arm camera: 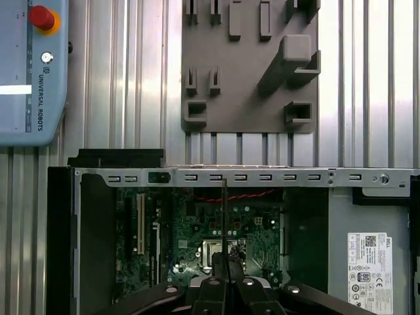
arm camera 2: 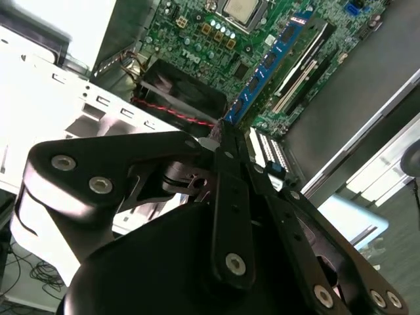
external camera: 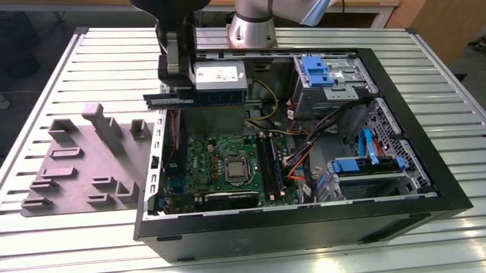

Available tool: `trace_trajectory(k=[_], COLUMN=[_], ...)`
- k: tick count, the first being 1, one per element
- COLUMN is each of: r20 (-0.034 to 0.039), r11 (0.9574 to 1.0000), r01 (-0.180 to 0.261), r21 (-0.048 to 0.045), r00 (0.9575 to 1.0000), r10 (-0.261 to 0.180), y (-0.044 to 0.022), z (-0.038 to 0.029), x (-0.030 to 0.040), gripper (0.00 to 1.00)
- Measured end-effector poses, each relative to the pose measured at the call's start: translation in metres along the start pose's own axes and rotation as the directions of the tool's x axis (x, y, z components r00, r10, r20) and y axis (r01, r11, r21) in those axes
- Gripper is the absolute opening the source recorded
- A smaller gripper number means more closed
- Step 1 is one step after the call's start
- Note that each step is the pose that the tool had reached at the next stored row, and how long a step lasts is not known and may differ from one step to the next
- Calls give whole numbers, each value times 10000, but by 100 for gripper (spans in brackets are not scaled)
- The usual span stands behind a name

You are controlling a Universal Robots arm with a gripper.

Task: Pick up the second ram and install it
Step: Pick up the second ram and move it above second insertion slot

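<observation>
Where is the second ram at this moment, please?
In the exterior view the second ram is clamped in the pincer above the green motherboard, in front of the grey power supply, left of centre.

It looks like a robotics lab: in the exterior view a ribbed metal table (external camera: pixel 45 239) carries an opened computer case (external camera: pixel 304 230), a grey fixture plate (external camera: pixel 76 170) at middle left, and the arm's base (external camera: pixel 252 31) at top centre.

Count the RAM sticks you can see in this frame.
1: the second ram, clamped in the gripper above the open case. Another may sit hidden in the motherboard slots; I cannot tell.
</observation>
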State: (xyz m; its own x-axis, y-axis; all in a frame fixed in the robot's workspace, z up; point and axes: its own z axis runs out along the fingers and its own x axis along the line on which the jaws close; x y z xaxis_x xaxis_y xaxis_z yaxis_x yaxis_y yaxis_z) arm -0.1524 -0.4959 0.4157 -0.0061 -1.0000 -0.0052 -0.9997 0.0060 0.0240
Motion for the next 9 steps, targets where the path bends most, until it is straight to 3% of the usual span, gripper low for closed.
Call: trace_trajectory(k=[9], r20=[-2], r11=[10000], r01=[0], r21=[-1], r00=[10000], r10=[0], y=[-140], z=[-1], x=[-1], gripper=[11])
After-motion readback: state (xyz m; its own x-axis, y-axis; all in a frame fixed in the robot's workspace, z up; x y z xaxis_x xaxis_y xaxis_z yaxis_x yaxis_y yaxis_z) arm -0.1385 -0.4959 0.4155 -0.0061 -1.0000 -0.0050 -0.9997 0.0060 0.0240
